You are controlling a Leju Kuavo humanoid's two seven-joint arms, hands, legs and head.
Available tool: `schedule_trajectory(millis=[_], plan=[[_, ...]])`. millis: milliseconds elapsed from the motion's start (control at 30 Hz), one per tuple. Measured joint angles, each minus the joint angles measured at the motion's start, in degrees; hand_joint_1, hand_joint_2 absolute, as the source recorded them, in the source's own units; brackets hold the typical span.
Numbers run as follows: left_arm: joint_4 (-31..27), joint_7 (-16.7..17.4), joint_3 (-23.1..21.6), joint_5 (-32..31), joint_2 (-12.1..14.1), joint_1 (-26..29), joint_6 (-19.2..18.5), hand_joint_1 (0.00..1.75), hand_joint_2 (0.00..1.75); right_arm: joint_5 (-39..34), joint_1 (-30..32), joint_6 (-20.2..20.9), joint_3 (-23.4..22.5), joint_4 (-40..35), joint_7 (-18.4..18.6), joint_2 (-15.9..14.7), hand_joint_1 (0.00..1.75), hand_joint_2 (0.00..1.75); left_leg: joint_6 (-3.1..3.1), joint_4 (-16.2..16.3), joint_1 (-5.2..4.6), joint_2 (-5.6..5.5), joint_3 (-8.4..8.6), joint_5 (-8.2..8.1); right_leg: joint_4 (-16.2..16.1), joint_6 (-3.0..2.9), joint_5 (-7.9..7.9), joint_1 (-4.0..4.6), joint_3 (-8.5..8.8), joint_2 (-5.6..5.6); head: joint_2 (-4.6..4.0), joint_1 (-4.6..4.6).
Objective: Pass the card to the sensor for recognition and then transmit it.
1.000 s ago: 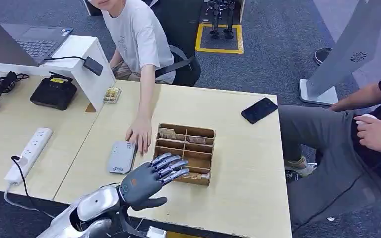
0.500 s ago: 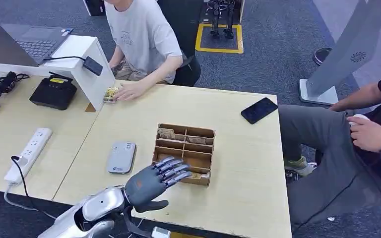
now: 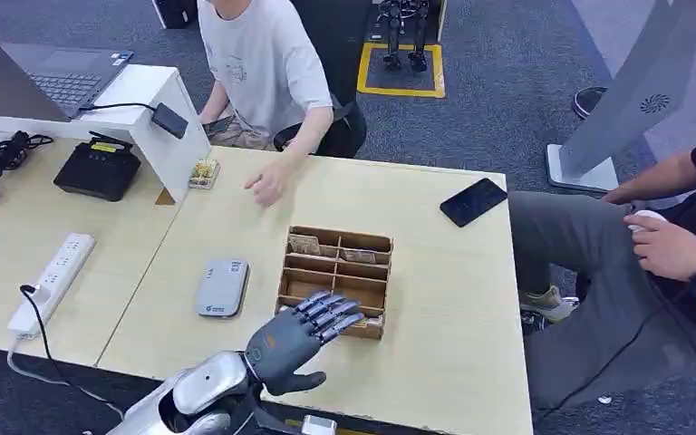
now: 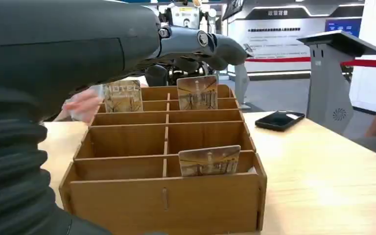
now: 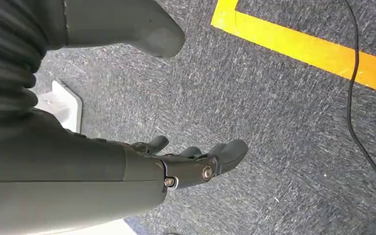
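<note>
Wooden organizer (image 3: 336, 276): near the bench's (image 3: 453, 299) front edge.
Card (image 4: 209, 160): upright in its front compartment.
Left hand (image 3: 301, 333): fingers spread over it, empty.
Right hand (image 5: 186, 164): empty, held open above carpet.

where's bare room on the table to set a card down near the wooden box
Bare tabletop runs right of the wooden box, below the black phone. A narrower strip lies between box and card reader. The near edge is crowded by the left hand, whose fingers overlap the box's front row.
</note>
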Motion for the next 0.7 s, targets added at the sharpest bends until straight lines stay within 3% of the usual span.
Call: schedule_trajectory(millis=[367, 700], plan=[[0.9, 0.0, 0.0, 0.0, -0.7, 0.2, 0.1, 0.0, 1.75, 0.0, 0.0, 0.0, 0.0, 0.0, 0.0, 0.1, 0.0, 1.75, 0.0, 0.0, 0.0, 0.0, 0.0, 0.01, 0.0, 0.0, 0.0, 0.0, 0.01, 0.0, 0.0, 0.0], [1.7, 2.2, 0.0, -0.4, -1.3, 0.2, 1.4, 0.0, 1.75, 0.4, 0.0, -0.2, 0.0, 0.0, 0.0, 0.5, 0.0, 1.75, 0.0, 0.0, 0.0, 0.0, 0.0, 0.0, 0.0, 0.0, 0.0, 0.0, 0.01, -0.01, 0.0, 0.0]])
